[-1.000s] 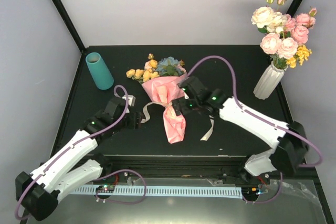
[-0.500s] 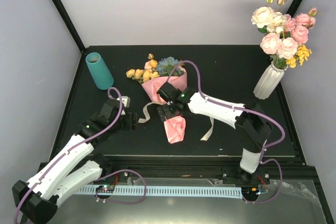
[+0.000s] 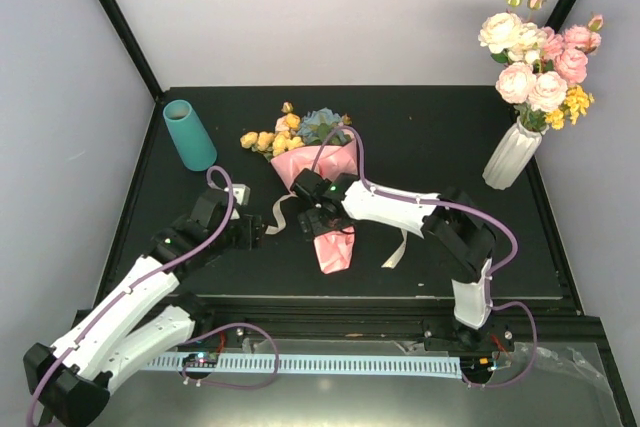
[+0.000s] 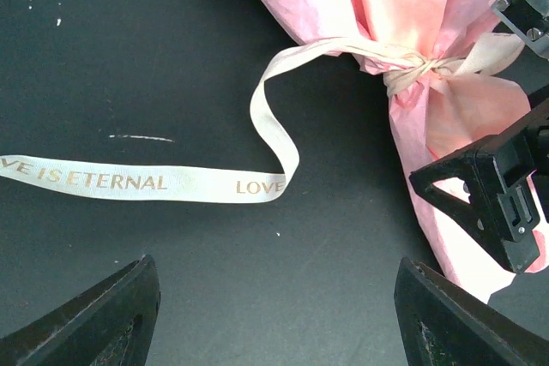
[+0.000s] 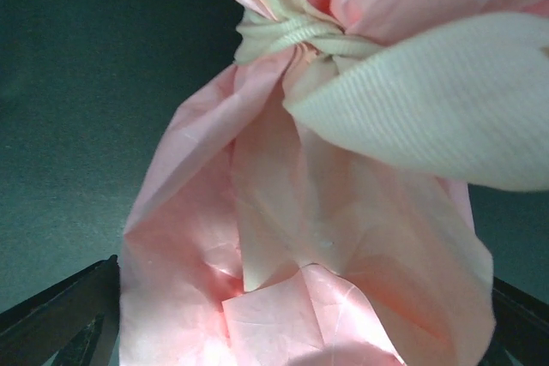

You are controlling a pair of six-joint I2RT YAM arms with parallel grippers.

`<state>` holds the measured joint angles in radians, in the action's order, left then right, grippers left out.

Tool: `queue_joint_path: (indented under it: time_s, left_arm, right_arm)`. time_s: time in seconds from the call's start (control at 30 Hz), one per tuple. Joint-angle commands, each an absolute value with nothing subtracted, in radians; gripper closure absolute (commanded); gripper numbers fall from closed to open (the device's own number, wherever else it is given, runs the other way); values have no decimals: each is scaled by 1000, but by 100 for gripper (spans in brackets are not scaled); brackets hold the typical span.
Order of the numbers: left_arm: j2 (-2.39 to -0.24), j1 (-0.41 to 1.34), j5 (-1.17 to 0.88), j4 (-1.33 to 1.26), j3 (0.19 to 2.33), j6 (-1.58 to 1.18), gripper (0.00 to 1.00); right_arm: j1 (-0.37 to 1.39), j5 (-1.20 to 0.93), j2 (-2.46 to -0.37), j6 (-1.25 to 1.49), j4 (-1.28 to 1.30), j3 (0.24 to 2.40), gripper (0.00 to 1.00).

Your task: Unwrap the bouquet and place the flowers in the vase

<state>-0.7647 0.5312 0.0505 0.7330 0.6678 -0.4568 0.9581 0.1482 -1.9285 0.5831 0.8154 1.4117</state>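
in the last second the right arm has folded in across the small bouquet wrapped in crinkled pink paper (image 3: 318, 162). the right claw (image 3: 322, 222) now hangs right over the bouquet's tied neck. its jaws are released and spread wide, gripping nothing. in its wrist view the beige ribbon knot (image 5: 296, 36) sits just ahead of the claw. the pink paper tail fills the space between its fingers (image 5: 86, 315); i cannot tell whether it touches them.

the left claw (image 3: 254, 230) has drawn back slightly and opened a touch more. it is also empty, and the printed beige ribbon tail (image 4: 129, 182) lies flat on the black table (image 3: 440, 127) just beyond its fingertips.

the yellow, blue and pink artificial flowers (image 3: 300, 132) remain bundled beyond the right claw. the small smooth teal tapered vase (image 3: 190, 135) stands well ahead and left of the left claw. by my reading, the arms are now placed to pin the paper and pull the ribbon, but the untying has not begun.
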Motion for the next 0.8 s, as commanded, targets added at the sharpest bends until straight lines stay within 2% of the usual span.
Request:
queue_joint_path:
  time_s: [0.0,0.17,0.23,0.3,0.4,0.57,0.67,0.77]
  left_arm:
    - [-776,526,21,736,697,-447,23]
    - [-794,526,2,738,701,-447,23]
    - [-797,525,-4,737,700,-444,23]
    - [-798,525,-23,724,696,-439,24]
    - [-780,526,-44,672,668,-433,27]
    - [-723,529,-191,446,545,-413,33]
    - [-724,529,-224,361,515,-418,36]
    - [-754,528,-253,293,511,-388,42]
  right_arm:
    - [962,173,-1924,623,804,1374,0]
    - [962,130,-1904,610,659,1263,2]
    - [961,96,-1875,603,580,1202,14]
    - [960,85,-1824,598,491,1142,37]
    - [959,85,-1748,582,390,1059,59]
    - [956,77,-1670,577,316,975,78]
    - [954,83,-1651,567,314,967,80]
    - [954,78,-1639,546,314,968,91]
